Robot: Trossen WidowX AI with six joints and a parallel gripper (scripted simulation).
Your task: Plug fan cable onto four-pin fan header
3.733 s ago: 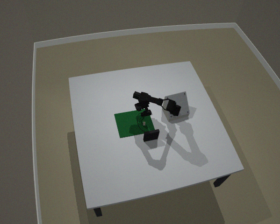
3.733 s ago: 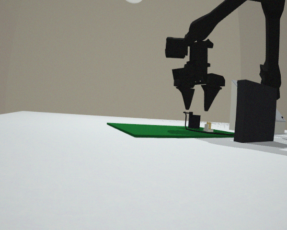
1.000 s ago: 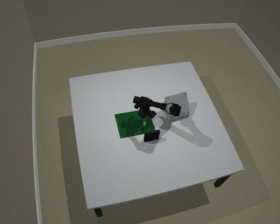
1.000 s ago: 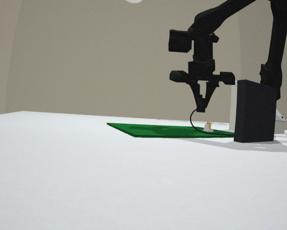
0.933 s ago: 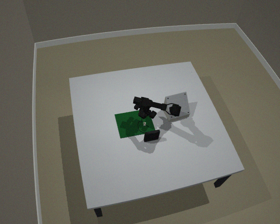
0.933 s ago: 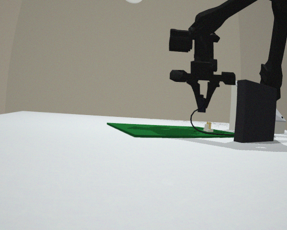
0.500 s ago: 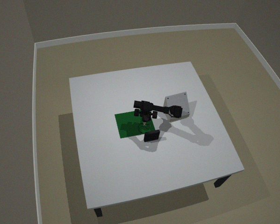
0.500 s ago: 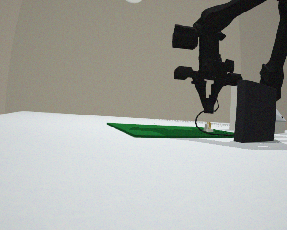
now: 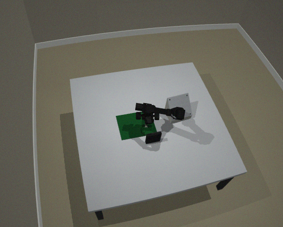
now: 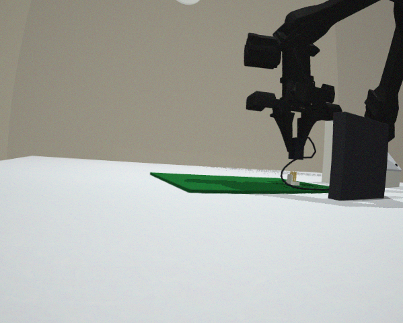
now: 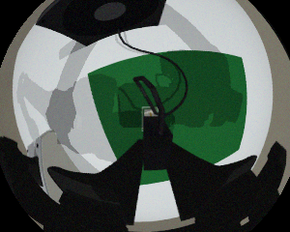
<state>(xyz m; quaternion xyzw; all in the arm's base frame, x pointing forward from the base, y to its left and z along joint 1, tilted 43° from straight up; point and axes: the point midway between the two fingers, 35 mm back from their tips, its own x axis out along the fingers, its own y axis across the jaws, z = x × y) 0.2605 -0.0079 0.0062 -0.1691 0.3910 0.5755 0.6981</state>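
My gripper [image 10: 296, 151] [image 11: 153, 143] is shut on the cable's black plug [image 11: 155, 140] and points down above the board. The white four-pin fan header [image 10: 291, 180] [image 11: 149, 111] stands on the green board [image 9: 123, 132] [image 10: 201, 186] [image 11: 208, 147], its gold pins upright. In the exterior view the plug hangs a little above the pins, with a gap between. In the wrist view the plug hides part of the header. The thin black cable [image 10: 281, 172] [image 11: 186, 89] loops from the plug to the black fan [image 9: 152, 137] [image 10: 359, 158] [image 11: 74, 19].
The fan stands upright at the board's near right corner in the top view. A grey-white box [image 9: 179, 105] with dark corner dots stands behind and right of the board, beneath the arm. All stand on the white table [image 9: 141, 176] [image 10: 159, 250].
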